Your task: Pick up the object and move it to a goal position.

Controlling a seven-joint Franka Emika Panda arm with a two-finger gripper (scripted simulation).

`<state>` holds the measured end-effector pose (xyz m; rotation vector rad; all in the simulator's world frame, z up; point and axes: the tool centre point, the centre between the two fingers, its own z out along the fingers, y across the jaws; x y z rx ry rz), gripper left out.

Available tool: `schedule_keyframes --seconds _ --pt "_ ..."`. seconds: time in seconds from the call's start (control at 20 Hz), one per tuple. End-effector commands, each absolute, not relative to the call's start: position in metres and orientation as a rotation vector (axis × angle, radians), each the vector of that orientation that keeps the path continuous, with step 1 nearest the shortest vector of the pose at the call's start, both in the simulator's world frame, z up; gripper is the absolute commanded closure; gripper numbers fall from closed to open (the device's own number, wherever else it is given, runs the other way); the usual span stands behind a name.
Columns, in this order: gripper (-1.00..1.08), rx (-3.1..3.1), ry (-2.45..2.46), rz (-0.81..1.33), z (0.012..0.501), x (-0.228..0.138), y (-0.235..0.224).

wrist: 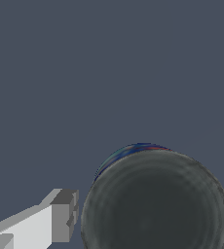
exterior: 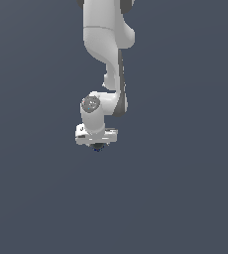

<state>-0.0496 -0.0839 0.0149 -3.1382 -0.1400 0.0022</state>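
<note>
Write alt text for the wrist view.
A dark, round object with a blue-green rim fills the lower frame, close to the camera. One grey-tipped white finger of the pincer sits beside it, against a plain slate-grey background.

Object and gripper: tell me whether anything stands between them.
Nothing visible does. In the wrist view the object sits right between the fingers; in the exterior view it peeks out just under the gripper.

Smooth white rounded arm with dark grey joint seams — a speckled grey round cap on the wrist.
</note>
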Motion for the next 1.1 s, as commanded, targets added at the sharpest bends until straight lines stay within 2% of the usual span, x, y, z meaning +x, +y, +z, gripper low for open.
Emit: schedule_keyframes --seconds 0.0,0.65,1.05 --pt "1.08 -3.138 -0.141 0.000 0.014 -0.049 -0.084" --pt "1.08 -3.139 -0.136 0.000 0.015 -0.050 -0.082" --pt "1.08 -3.139 -0.136 0.000 0.020 -0.061 -0.041"
